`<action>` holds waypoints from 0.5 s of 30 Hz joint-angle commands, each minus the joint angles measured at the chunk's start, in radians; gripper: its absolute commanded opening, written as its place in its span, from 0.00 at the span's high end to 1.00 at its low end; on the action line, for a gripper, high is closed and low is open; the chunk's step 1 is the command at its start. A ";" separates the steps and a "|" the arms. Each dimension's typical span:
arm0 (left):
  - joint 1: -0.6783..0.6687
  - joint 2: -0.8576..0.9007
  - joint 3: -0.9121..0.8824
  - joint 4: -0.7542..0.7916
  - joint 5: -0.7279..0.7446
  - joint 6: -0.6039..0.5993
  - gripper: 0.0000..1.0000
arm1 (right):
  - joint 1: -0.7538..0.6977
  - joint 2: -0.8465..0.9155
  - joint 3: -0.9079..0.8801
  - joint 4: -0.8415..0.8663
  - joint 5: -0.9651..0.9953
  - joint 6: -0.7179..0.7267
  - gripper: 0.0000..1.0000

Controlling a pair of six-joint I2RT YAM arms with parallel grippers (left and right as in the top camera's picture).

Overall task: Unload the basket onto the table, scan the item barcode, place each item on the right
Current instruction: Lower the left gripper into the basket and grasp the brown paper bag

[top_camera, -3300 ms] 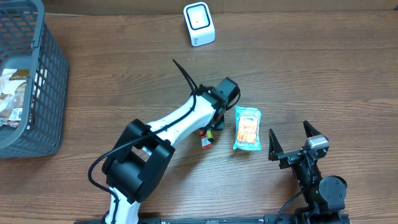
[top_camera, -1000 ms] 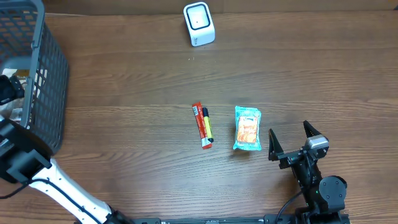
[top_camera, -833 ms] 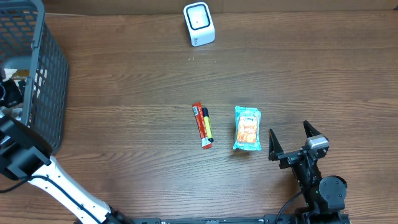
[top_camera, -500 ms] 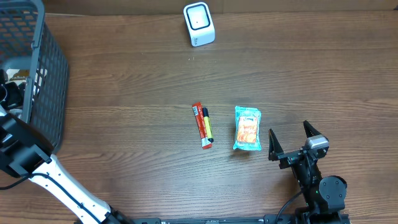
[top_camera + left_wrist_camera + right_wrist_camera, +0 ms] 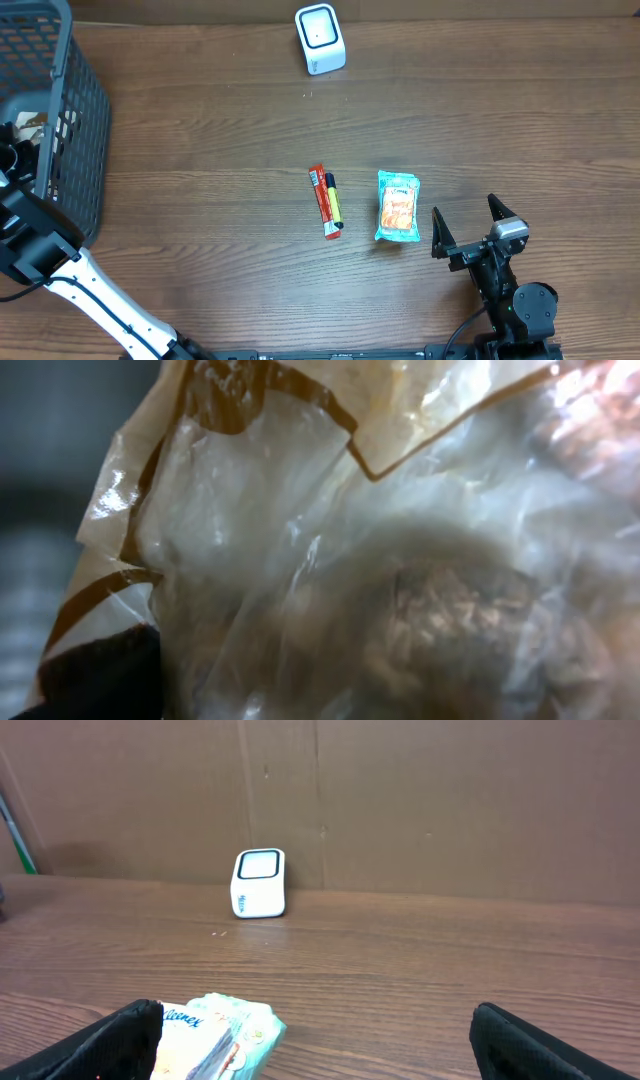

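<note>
Packet (image 5: 380, 560): a clear, crinkled film bag with brown trim, something pale and lumpy inside; it filled the left wrist view.
Where: inside the grey basket (image 5: 80, 130) at the far left corner of the tabletop.
Handling: it looked light and soft. The glossy film would probably slip and crumple under pressure, and the contents might sag or shift once lifted.
Best hold: probably a pinch on the flat trimmed border or a seam, not the bulging middle, leaving the faces free. No barcode showed.
Left gripper (image 5: 12, 152): down in the basket, close against the packet. A dark fingertip showed at the lower left of the wrist view; the fingers stood wide, and I could not tell whether they were closing or had hold.
Right gripper (image 5: 467, 222): jaws spread fully, nothing between them, near the front edge of the tabletop on the right.
Scanner (image 5: 320, 38): upright at the middle of the far edge, well apart from the basket.
</note>
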 commanded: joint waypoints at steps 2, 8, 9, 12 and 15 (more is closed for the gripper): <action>-0.006 0.097 -0.050 -0.018 0.028 -0.014 0.27 | -0.002 -0.004 -0.011 0.005 0.010 -0.003 0.00; -0.006 0.081 -0.021 -0.054 0.053 -0.027 0.39 | -0.002 -0.004 -0.011 0.005 0.010 -0.003 0.00; -0.006 0.071 -0.004 -0.061 0.069 -0.030 0.43 | -0.002 -0.004 -0.011 0.005 0.010 -0.003 0.00; -0.006 0.027 0.057 -0.079 0.130 -0.031 0.52 | -0.002 -0.004 -0.011 0.005 0.010 -0.003 0.00; -0.006 -0.034 0.126 -0.097 0.176 -0.054 0.53 | -0.002 -0.004 -0.011 0.005 0.010 -0.003 0.00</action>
